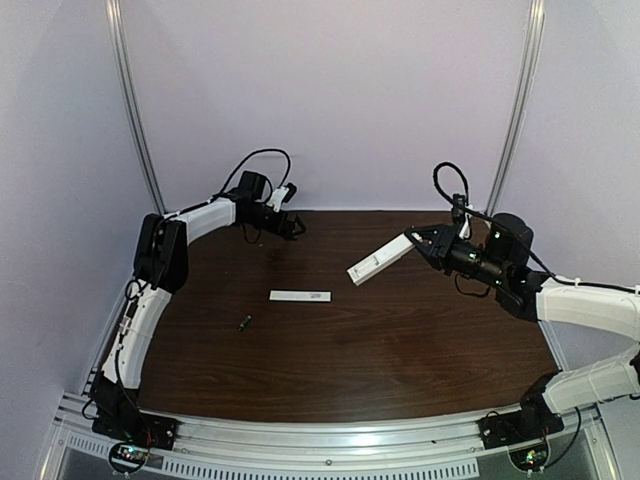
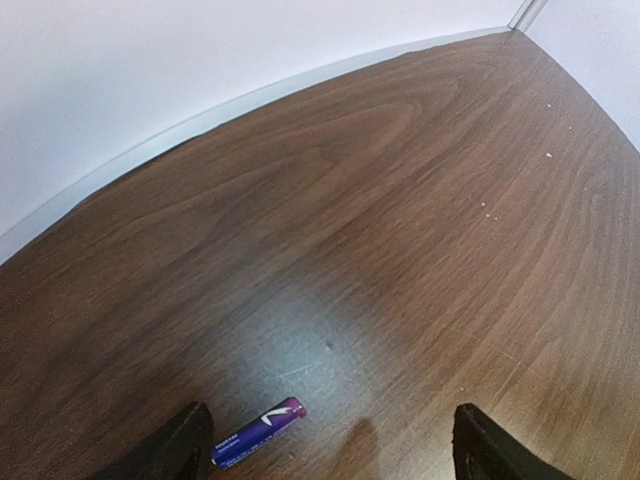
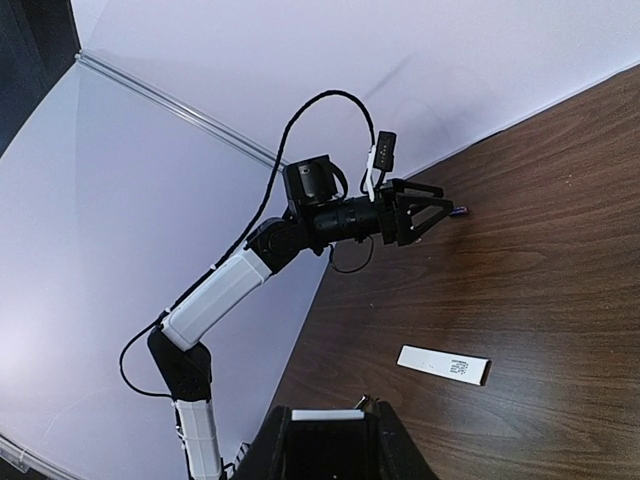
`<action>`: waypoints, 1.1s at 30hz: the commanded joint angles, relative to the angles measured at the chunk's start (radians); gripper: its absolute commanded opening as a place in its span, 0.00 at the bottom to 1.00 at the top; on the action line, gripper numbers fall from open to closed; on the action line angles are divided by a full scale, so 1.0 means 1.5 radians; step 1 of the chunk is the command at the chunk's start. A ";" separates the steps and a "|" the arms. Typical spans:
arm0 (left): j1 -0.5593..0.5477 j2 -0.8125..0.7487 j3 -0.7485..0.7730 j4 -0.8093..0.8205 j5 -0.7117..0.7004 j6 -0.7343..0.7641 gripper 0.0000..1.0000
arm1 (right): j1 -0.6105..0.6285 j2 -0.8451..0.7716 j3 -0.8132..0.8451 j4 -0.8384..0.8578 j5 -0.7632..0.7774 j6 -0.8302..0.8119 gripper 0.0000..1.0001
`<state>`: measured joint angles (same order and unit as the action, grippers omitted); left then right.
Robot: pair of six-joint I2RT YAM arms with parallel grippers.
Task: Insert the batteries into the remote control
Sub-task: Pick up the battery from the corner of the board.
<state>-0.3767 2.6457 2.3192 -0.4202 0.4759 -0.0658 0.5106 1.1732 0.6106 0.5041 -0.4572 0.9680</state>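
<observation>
My right gripper point(image 1: 418, 243) is shut on the white remote control point(image 1: 380, 260) and holds it tilted above the table's right middle. In the right wrist view only the remote's end point(image 3: 328, 414) shows between my fingers. My left gripper point(image 1: 292, 226) is open at the far left of the table. A bluish-purple battery point(image 2: 258, 433) lies on the wood between its fingers point(image 2: 186, 446), close to the left one. This battery also shows at the left gripper's tip in the right wrist view point(image 3: 458, 210). A second, dark battery point(image 1: 244, 322) lies alone on the table's near left.
A thin flat white strip point(image 1: 300, 296) lies on the brown table point(image 1: 400, 340) between the two arms; it also shows in the right wrist view point(image 3: 443, 365). White walls with metal rails close in the back and sides.
</observation>
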 commanded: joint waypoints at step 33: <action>-0.011 0.032 0.027 -0.122 -0.079 0.090 0.39 | -0.003 -0.008 -0.002 0.012 -0.015 -0.014 0.00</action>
<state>-0.3775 2.7003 2.3680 -0.5518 0.4385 0.0093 0.5106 1.1740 0.6106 0.5072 -0.4713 0.9638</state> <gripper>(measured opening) 0.422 0.246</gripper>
